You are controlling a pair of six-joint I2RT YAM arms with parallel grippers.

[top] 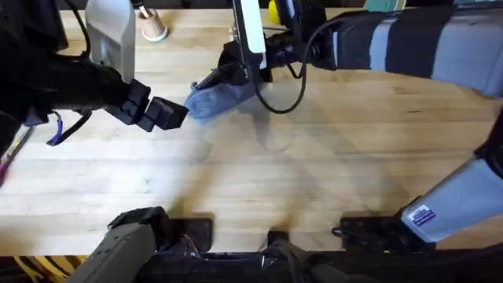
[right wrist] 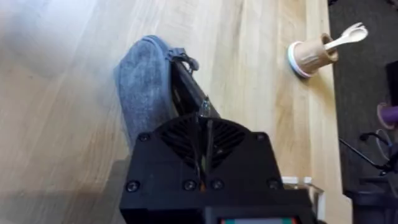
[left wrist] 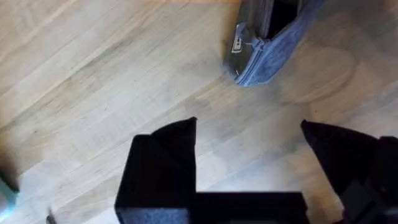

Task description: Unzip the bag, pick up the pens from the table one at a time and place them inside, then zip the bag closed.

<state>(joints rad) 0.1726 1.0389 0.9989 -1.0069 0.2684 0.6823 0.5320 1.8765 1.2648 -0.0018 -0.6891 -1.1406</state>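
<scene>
The right gripper holds a thin pen over the grey-blue fabric pencil pouch, which lies toward the far middle of the light wooden table, one end pointing at the left arm. From the right wrist camera, the gripper is seen closed on the pen above the pouch's opening, with the small metal pull tab lying at the pouch's rounded tip; the zipper stands open there. The left gripper hovers just beside the pouch's near end, apart from it, its two black fingers spread wide and holding nothing. In the left wrist view, that gripper frames bare tabletop, while the pouch sits beyond the fingertips with a dark opening showing at its upper side and a pale tab at its end. A small tan cup holding a white spoon-like piece stands near the table's far edge, well apart from the pouch.
</scene>
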